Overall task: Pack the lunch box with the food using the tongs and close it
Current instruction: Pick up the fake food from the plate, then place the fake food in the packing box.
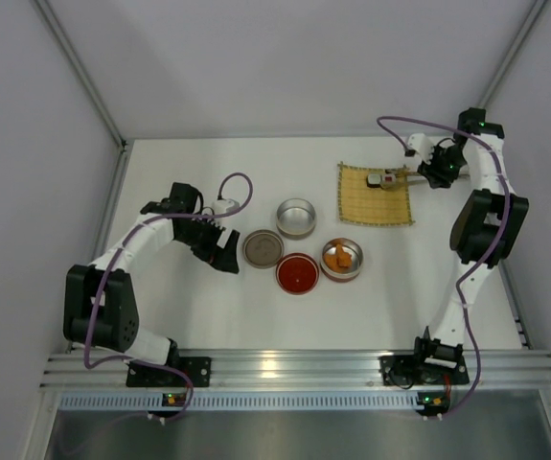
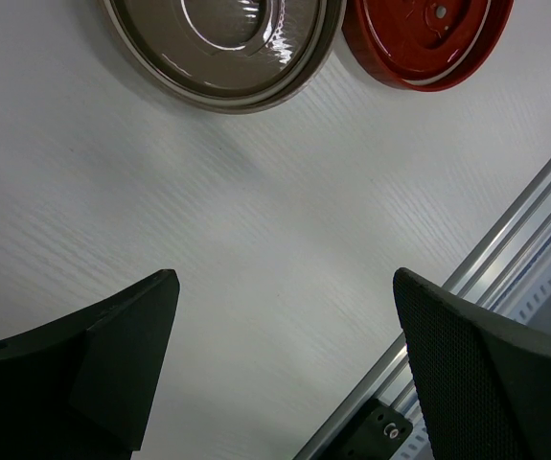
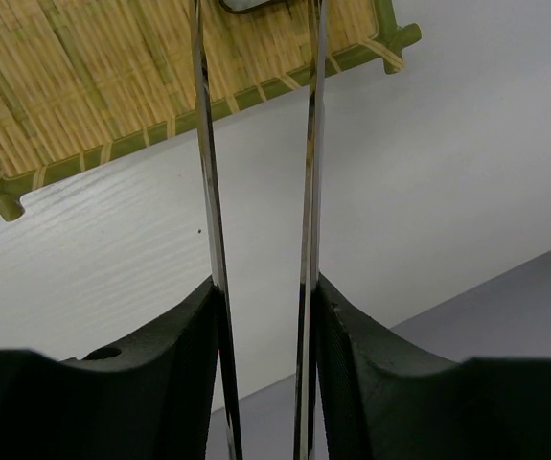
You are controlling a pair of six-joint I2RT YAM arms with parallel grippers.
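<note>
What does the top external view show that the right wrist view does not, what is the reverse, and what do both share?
Only the top external view: the left hand, an empty steel bowl, a brown lid, a red lid and a second bowl holding orange food.
Only the right wrist view: the fingers of the right hand pressing on the two thin arms of the tongs.
Both: the right hand, the tongs, the yellow mat and the white table.

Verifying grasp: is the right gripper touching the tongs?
Touching. Right wrist view: right gripper fingers press against both tongs arms, no gap.
</note>
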